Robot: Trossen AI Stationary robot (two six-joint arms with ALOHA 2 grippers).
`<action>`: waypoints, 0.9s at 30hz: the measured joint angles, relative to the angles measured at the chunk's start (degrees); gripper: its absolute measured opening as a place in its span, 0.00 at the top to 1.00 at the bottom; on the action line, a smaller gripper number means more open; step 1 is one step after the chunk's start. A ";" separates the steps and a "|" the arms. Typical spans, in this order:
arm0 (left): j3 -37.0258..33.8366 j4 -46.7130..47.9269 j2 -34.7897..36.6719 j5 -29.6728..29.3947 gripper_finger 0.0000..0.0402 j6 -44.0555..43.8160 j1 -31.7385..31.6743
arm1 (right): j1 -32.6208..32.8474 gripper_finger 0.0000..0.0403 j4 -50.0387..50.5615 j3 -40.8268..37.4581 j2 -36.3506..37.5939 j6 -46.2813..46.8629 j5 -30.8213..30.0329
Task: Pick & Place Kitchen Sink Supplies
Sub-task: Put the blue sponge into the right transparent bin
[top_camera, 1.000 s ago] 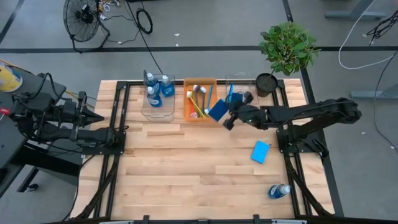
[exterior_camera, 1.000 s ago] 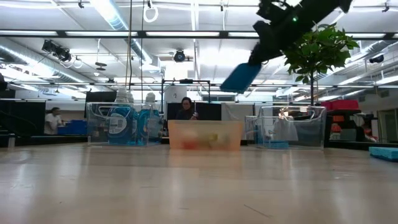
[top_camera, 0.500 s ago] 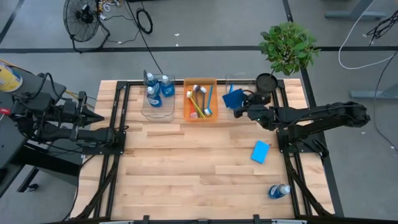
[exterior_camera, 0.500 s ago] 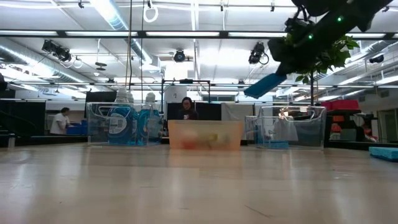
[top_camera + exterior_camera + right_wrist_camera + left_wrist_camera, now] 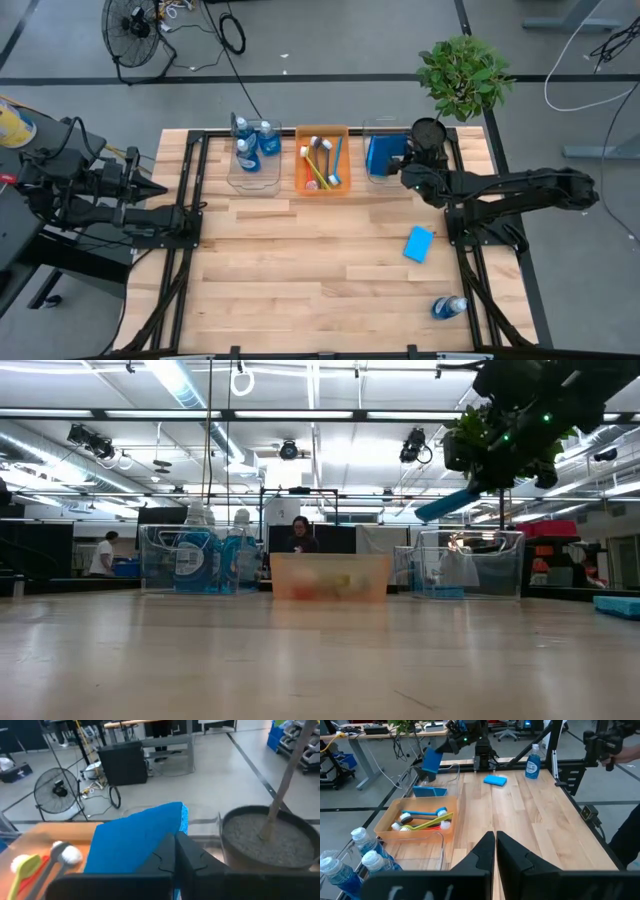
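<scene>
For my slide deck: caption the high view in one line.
Right gripper holds a blue sponge over the clear bin; left gripper waits at the table's left edge.
</scene>
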State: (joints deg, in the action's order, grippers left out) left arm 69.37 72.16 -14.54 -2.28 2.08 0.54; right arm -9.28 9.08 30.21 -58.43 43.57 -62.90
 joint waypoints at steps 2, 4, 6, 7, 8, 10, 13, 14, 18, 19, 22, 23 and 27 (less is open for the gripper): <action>0.00 -0.01 -0.01 0.02 0.94 -0.01 0.02 | -0.43 1.00 -0.17 -1.02 0.49 -0.05 1.35; 0.00 -0.01 -0.01 0.01 0.94 0.01 0.01 | -0.82 1.00 -0.20 -2.38 1.20 -0.06 2.42; 0.01 0.00 -0.01 0.00 0.94 0.00 0.01 | -1.19 1.00 -0.47 -3.75 1.75 0.17 3.05; 0.01 0.00 -0.01 0.00 0.94 -0.01 0.02 | -1.59 1.00 -0.46 -4.26 2.03 0.59 3.04; 0.01 0.00 -0.01 0.00 0.94 -0.01 0.00 | -2.06 1.00 -0.46 -4.67 2.37 0.88 2.96; 0.00 -0.01 -0.01 0.01 0.94 0.00 0.02 | -2.83 1.00 -0.58 -5.09 2.83 0.98 2.93; 0.00 0.00 -0.01 0.01 0.94 0.01 0.01 | -3.83 1.00 -0.72 -5.32 2.97 0.99 2.96; -0.01 0.00 0.01 0.02 0.94 0.01 0.01 | -4.00 0.99 -1.14 -5.32 2.97 1.00 3.00; 0.01 0.00 0.00 0.02 0.94 0.00 0.01 | -4.68 0.97 -3.04 -5.32 2.99 0.89 4.68; 0.00 0.00 0.00 0.02 0.94 0.01 0.01 | -4.82 0.96 -3.37 -5.32 2.99 1.01 4.97; -0.01 0.00 0.00 0.02 0.94 0.01 0.00 | -5.39 0.91 -3.92 -5.32 2.99 0.80 5.69; 0.00 0.00 -0.01 0.01 0.94 0.01 0.02 | -5.61 0.89 -3.89 -5.32 2.99 0.37 6.06; 0.01 -0.01 0.00 0.02 0.94 0.00 0.02 | -6.07 0.77 -3.79 -5.32 2.99 -0.51 7.00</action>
State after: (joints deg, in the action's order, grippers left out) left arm 69.38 72.15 -14.54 -2.27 2.08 0.55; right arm -15.35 5.29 24.88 -55.44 43.06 -55.90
